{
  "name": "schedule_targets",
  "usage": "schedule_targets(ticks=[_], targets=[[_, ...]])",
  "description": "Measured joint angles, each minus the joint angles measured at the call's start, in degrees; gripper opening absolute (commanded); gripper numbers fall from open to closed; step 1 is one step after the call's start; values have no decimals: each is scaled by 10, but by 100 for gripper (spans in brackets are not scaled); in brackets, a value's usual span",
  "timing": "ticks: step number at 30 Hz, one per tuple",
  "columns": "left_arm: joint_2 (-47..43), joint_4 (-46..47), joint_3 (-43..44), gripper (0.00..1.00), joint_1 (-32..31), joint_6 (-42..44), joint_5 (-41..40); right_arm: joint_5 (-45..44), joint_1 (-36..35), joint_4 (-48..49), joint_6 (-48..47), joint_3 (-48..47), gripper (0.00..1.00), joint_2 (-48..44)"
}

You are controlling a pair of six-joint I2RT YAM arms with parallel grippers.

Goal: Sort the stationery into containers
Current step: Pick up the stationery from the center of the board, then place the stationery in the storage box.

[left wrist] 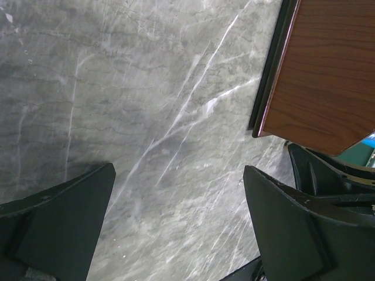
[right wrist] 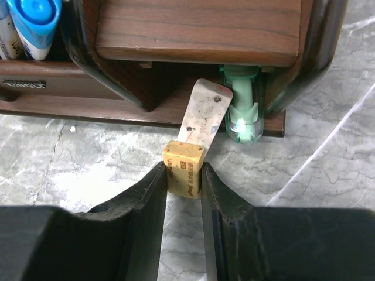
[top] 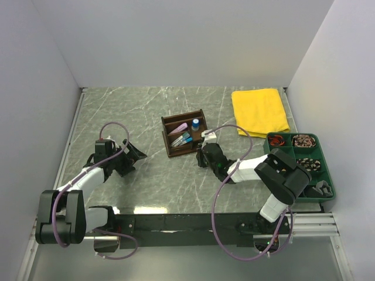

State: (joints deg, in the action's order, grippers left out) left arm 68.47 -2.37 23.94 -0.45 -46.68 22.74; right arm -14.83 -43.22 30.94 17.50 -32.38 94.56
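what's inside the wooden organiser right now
The wooden organiser holds a blue-capped bottle, a purple marker and blue-capped pens; the right wrist view adds a green-capped pen. The right gripper covers its near-right corner, so anything there is hidden.

You've got a grey marble-look table top (top: 146, 111) w/ pale veins, boxed in on 3 sides by plain white walls: back wall (top: 187, 41), left wall (top: 29, 105), right wall (top: 343, 82). Light's soft & even, w/ a faint glare patch (top: 146, 209) by the front edge. A pale strip (top: 71, 137) runs along the table's left side, and a silver rail (top: 313, 221) sits at the front-right corner.
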Motion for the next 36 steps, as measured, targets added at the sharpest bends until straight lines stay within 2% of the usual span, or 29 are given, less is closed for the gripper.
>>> schedule_targets(ticks=[16, 29, 34, 36], targets=[[-20, 15, -21, 100, 0, -12, 5, -5, 8, 0, -45, -34, 9, -21], [16, 39, -10, 99, 0, -26, 25, 4, 42, 12, -52, -52, 13, 6], [19, 42, -10, 100, 0, -26, 28, 18, 42, 10, -46, -63, 17, 9], [19, 42, -10, 99, 0, -26, 28, 23, 42, 10, -43, -65, 22, 12]])
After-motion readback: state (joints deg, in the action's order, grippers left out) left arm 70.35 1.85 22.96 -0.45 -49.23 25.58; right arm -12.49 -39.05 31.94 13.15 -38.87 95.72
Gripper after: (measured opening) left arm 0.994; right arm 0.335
